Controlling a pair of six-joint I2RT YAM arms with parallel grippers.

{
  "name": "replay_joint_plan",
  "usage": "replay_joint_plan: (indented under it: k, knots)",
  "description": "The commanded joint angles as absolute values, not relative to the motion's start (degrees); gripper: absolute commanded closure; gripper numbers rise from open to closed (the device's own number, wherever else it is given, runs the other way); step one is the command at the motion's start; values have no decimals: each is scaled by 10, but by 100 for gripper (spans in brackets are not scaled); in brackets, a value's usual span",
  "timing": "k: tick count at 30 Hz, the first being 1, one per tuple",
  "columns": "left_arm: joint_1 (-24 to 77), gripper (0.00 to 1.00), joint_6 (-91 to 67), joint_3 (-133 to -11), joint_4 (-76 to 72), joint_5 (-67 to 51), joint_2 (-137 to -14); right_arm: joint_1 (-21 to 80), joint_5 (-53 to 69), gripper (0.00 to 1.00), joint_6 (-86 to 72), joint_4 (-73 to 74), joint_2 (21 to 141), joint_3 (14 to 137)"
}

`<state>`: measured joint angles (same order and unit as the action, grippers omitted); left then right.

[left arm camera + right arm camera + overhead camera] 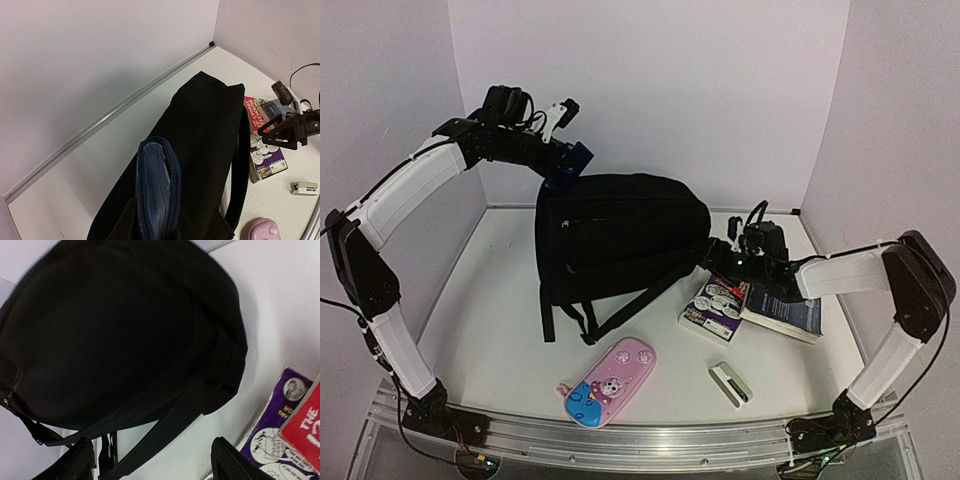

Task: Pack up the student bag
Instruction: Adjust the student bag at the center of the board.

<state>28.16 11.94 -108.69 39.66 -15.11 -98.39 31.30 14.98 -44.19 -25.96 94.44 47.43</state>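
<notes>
**Item 1: backpack.** Large, black, soft fabric, lying on the table with its straps trailing toward the near edge. Its top end sits directly under the left jaws. Its lower right side is just ahead of the right jaws, close to them, though contact cannot be made out.

**Item 2: left gripper.** Raised high over the far end of the backpack. Jaws are nearly closed and clamped on a navy wallet, which stands on edge between them, just above the black fabric.

**Item 3: right gripper.** Low over the table. Jaws are spread wide with nothing between them; only a strap and bare table show in the gap.

**Item 4: other goods.**
- Purple book, below and just behind the right jaws.
- Red-covered book, overlapping the purple one.
- Dark book, under the right forearm.
- Pink-and-blue pencil case, well nearer than both jaws.
- Small white stapler-like object, near the pencil case.

**Item 5: surface and room.** White table with a metal rail along the near edge. Plain pale walls enclose it on three sides.
</notes>
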Motion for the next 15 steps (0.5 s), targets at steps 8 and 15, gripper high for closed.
replay_joint_plan:
  k: [8,15]
  knots:
    - [279,100,90,-1054,435,-190,-940,323,206,27,-442,-368,1095,581]
    - [279,100,37,-1030,466,-291,-912,322,204,27,-403,-355,1157,687]
